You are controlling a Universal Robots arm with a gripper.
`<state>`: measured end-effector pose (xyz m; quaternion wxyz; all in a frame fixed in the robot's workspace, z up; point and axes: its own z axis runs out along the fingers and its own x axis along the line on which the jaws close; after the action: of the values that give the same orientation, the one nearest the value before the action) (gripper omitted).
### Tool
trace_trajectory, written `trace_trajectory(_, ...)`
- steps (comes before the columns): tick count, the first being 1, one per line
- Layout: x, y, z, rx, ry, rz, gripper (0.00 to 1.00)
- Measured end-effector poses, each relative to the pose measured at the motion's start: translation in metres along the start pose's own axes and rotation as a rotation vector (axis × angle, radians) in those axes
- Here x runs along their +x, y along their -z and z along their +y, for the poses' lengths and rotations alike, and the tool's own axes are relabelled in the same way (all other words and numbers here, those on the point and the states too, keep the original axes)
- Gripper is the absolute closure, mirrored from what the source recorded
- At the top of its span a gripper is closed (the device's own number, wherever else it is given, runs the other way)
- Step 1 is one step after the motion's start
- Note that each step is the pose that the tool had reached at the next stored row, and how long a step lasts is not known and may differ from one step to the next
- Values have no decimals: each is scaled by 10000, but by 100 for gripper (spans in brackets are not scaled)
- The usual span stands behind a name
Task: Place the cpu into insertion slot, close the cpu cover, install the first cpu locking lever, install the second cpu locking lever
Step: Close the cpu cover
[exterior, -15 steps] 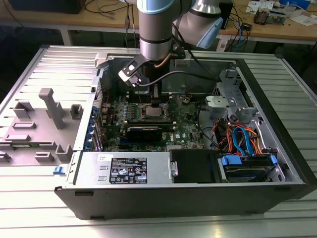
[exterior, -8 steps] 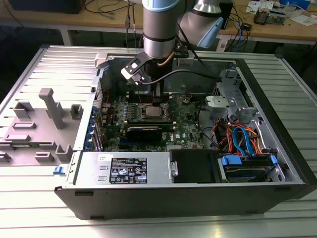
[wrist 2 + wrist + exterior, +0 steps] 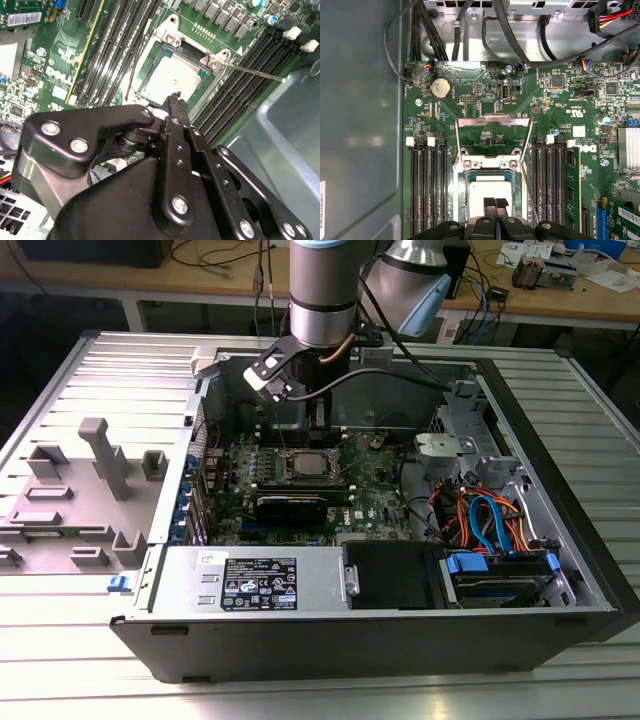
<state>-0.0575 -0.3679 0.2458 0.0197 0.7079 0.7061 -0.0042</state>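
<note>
Matte black hand (image 3: 495, 202) of bolted linkage bars, poised just above the cpu (image 3: 490, 189) in both wrist views; flat fingertips (image 3: 489, 203) pressed together, nothing between them. The cpu small and square, dull silvery-grey metal top, lying flat inside the insertion slot (image 3: 466, 195), a dark square socket with a bright metal rim. Beyond the socket, the cpu cover (image 3: 493, 119) standing open: a thin silvery frame, green motherboard (image 3: 560, 100) visible through its large square cut-out. In the second wrist view, a slim steel locking lever (image 3: 252, 71) sticking out from a screwed corner bracket, across the long black memory slots (image 3: 235, 95). White clips at the slot ends. In the exterior view, smooth grey cylindrical arm (image 3: 322, 290) reaching down into an open computer case (image 3: 380, 640), set on a ribbed metal table (image 3: 330, 700).
</note>
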Motion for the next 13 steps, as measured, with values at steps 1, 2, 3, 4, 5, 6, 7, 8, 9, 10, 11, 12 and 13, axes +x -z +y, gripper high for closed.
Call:
trace_trajectory(1, 0, 0, 0, 0, 0, -1, 89)
trace_trajectory(2, -1, 0, 2, 2, 1, -2, 89)
trace_trajectory(3, -1, -1, 10, 1, 2, -2, 89)
trace_trajectory(4, 0, -1, 23, 1, 1, -2, 89)
trace_trajectory(5, 0, -2, 32, 1, 0, -1, 89)
trace_trajectory(6, 0, -2, 51, 1, 1, -2, 89)
trace_trajectory(7, -1, -2, 66, 1, 1, -1, 89)
trace_trajectory(8, 0, -3, 66, 1, 0, -1, 89)
trace_trajectory(9, 0, -2, 66, 1, -1, -2, 89)
trace_trajectory(10, 0, 9, 67, 2, -1, -3, 89)
trace_trajectory(11, -1, 25, 67, 0, 0, -1, 89)
trace_trajectory(12, -1, 38, 67, 1, 0, -2, 89)
trace_trajectory(13, -1, 38, 73, 0, 2, 1, 89)
